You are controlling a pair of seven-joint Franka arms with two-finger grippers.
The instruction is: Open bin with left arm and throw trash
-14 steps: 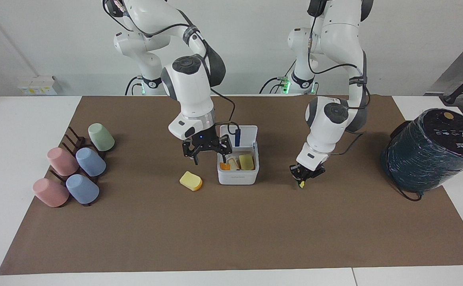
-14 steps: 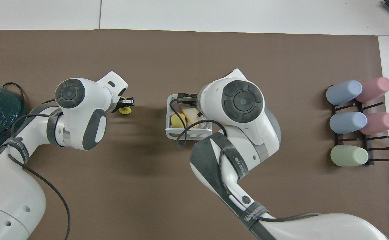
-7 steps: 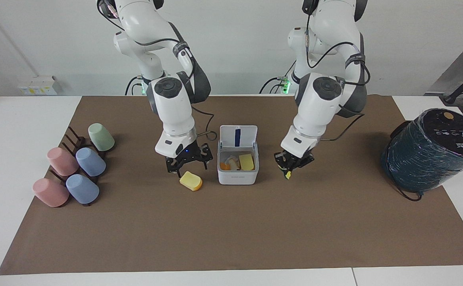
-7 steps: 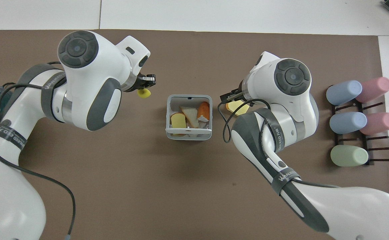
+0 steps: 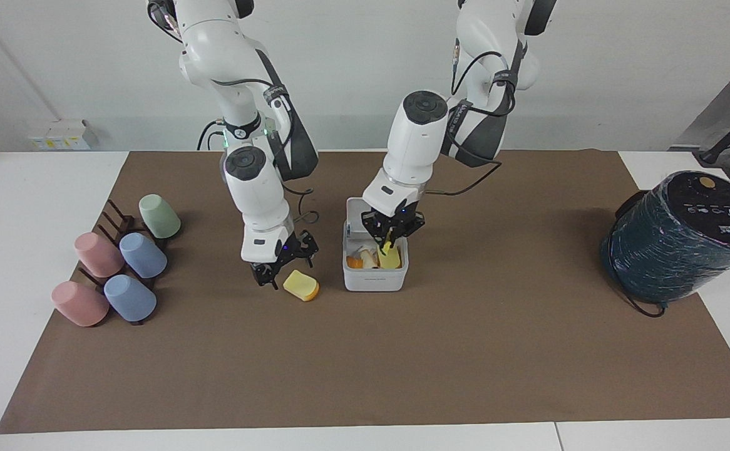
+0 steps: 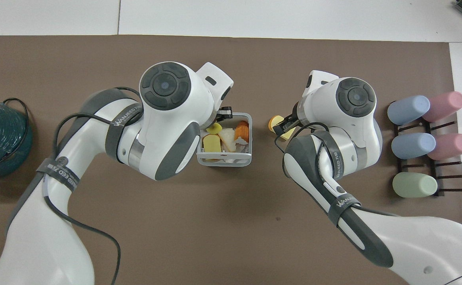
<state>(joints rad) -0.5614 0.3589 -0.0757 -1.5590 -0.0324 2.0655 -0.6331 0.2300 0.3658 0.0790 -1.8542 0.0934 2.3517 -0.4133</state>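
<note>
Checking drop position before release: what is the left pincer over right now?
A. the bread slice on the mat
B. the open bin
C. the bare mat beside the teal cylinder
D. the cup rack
B: in the facing view the left pincer hangs over the open bin with a small yellow piece in it, while the bread slice lies on the mat beside the bin, under the right pincer.

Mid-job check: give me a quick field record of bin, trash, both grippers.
bin: lid open, several toy-food pieces inside
left gripper: over the open bin, opening to release yellow chunk
right gripper: low over the mat, open, beside bread slice
bread slice: on the mat beside the bin, toward the right arm's end
cups: on the rack
</note>
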